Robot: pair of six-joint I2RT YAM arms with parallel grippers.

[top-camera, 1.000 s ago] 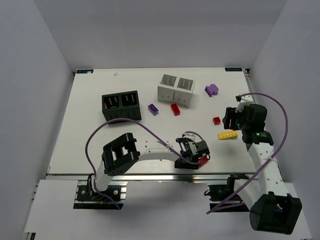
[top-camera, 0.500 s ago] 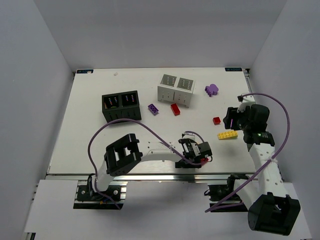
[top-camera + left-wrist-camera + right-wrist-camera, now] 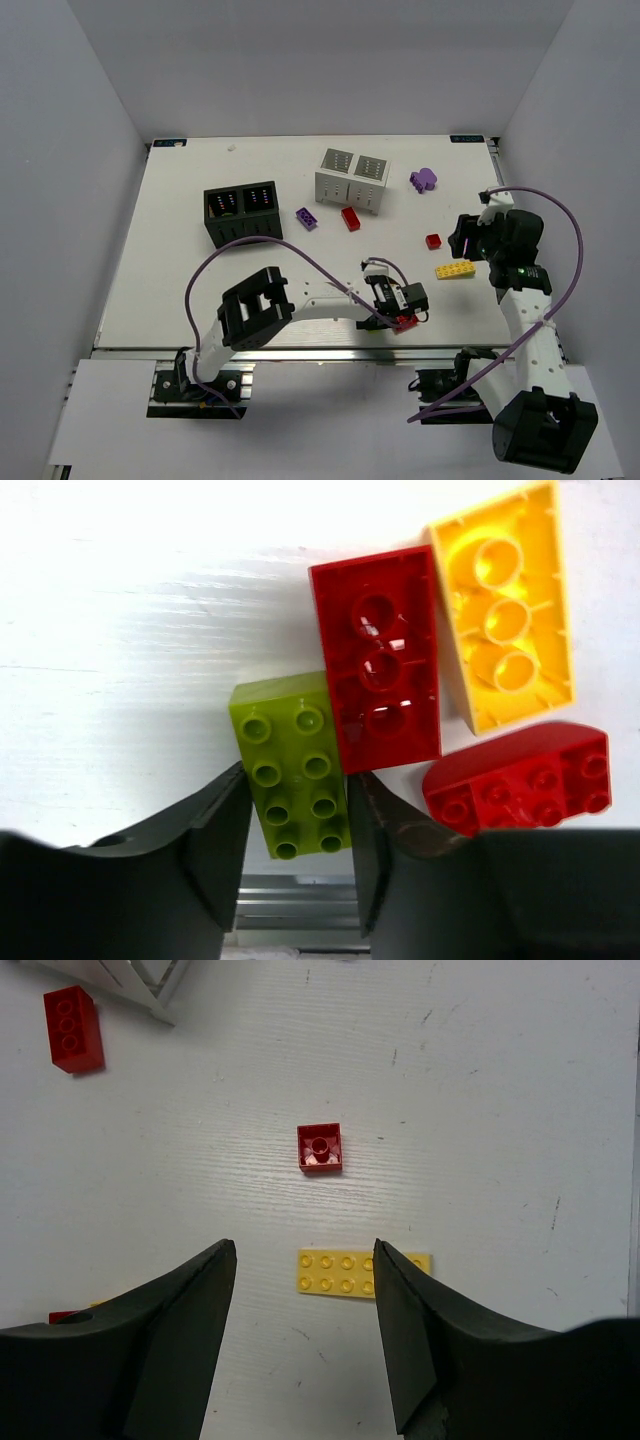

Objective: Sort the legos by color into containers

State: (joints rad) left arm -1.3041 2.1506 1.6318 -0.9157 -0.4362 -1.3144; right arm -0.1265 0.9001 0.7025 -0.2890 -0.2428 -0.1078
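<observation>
Your left gripper [image 3: 297,815] is low at the near edge of the table [image 3: 170,270]. Its jaws are closed against both long sides of the single lime green brick [image 3: 295,765], which lies studs-up on the table.

- Against that brick's side: an upturned red brick [image 3: 380,660].
- Just beside that one: an upturned yellow brick [image 3: 505,610].
- Near the same cluster: a curved red brick [image 3: 520,780], studs-up. That makes four pieces there.

Your right gripper [image 3: 303,1252] hangs over the table's right side with jaws apart, holding nothing. Below it lies a flat yellow plate [image 3: 345,1272], and beyond that a small red brick [image 3: 320,1148].

Farther out, a long red brick [image 3: 350,218] and a purple brick [image 3: 307,218] lie just in front of the white container [image 3: 353,180]. A second purple piece [image 3: 424,180] is to its right. The black container [image 3: 243,212] stands to its left, apart.

Count:
- Red 4, yellow 2, purple 2, lime 1.
- Containers 2, with two compartments each.
- All nine counted pieces lie on the table, outside the containers.
</observation>
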